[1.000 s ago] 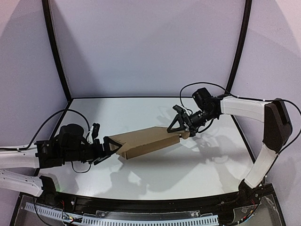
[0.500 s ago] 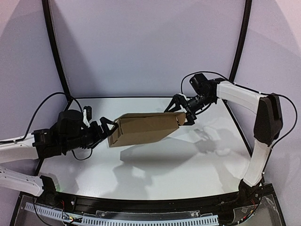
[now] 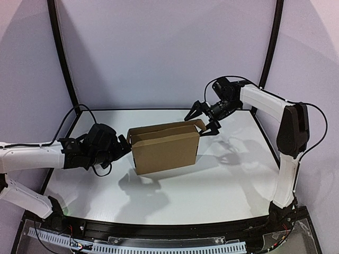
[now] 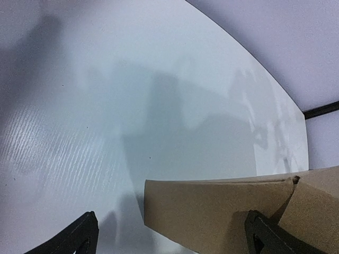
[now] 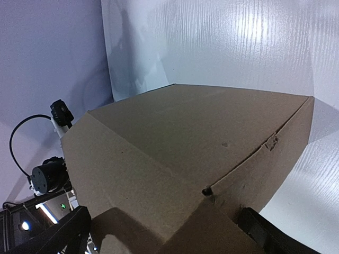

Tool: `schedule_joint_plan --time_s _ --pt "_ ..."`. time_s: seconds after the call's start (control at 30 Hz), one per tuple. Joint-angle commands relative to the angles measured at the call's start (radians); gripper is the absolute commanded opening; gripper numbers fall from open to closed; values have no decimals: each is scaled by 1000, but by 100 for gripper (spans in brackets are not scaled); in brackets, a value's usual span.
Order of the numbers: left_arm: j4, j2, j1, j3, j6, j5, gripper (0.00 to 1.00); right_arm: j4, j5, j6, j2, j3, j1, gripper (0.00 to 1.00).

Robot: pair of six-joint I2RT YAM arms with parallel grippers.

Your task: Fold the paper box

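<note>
The paper box [image 3: 165, 150], folded into a shallow brown cardboard shape, stands upright on a long side at the table's middle, its top flap slightly ajar. My left gripper [image 3: 125, 146] is open at the box's left end. In the left wrist view the paper box [image 4: 212, 211] lies between the spread fingers, with a gap to the left finger [image 4: 85, 233]. My right gripper [image 3: 203, 120] is open and straddles the box's upper right corner. The right wrist view shows the paper box [image 5: 201, 137] filling the space between its fingers [image 5: 69, 230].
The white table [image 3: 233, 180] is ringed by a black edge. Two curved black posts [image 3: 62, 58] stand at the back corners in front of a pale purple backdrop. A black rail [image 3: 159, 235] with cables runs along the near edge.
The box went from lying low and slanted to standing upright on its long side. Both arms swung up and toward the back with it, their jaws staying wide.
</note>
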Motion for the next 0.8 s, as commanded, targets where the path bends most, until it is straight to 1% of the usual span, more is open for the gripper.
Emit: schedule_joint_plan --time_s 0.0,0.13,0.23,0.27,0.33,0.43,0.57,0.67,0.77 --pt "62 11 -19 35 31 96 99 16 -92 -5 33 19 32 98" --pt "-4 -18 -20 43 66 70 99 70 -1 -13 0 -13 -1 98" --pt "-62 -44 -20 50 102 56 99 127 -6 -29 -27 -36 -10 98" --pt "-99 -54 -20 59 119 50 99 189 -9 -28 -49 -53 -10 98" --pt "-170 -71 -20 79 151 38 99 234 5 -40 -72 -74 -12 98" --pt "-246 -89 -20 97 191 39 99 229 71 -82 -94 -84 -15 98" --pt "-288 -119 -20 102 249 56 99 213 172 -116 -116 -97 -31 98" --pt "-317 -136 -20 103 275 63 99 237 185 -137 -137 -127 -39 98" --pt "-350 -145 -20 108 304 73 99 297 176 -147 -170 -171 -49 98"
